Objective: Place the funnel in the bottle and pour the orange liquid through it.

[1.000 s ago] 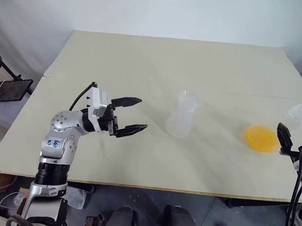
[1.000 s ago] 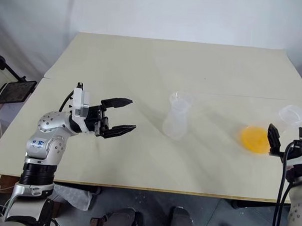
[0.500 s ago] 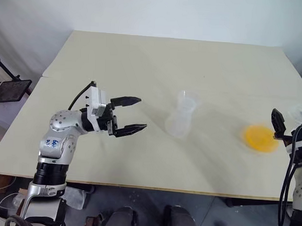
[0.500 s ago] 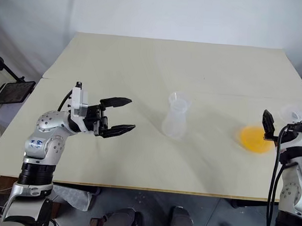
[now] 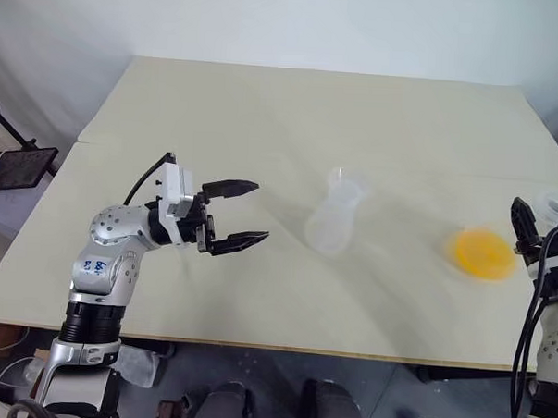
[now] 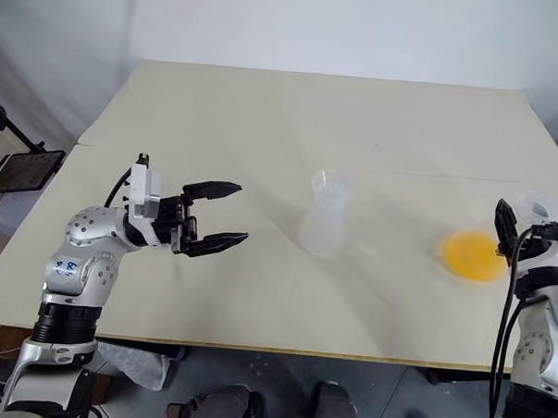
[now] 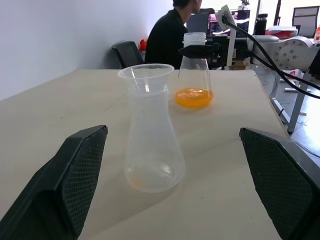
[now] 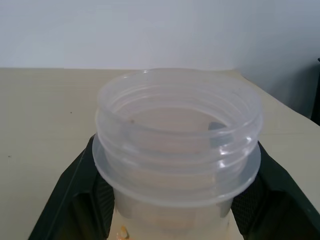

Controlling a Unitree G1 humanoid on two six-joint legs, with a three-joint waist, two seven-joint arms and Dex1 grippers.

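Only illegible blue scribbles, left arm (image 5: 98, 264)

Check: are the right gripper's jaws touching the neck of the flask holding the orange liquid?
Touching. In the right wrist view, both jaws of the right gripper press against the flask neck.

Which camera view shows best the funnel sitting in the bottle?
The left wrist view: the funnel sits in the bottle mouth, seen from the side. The eye views give only a faint clear rim from above. The right wrist view looks at another flask's neck.
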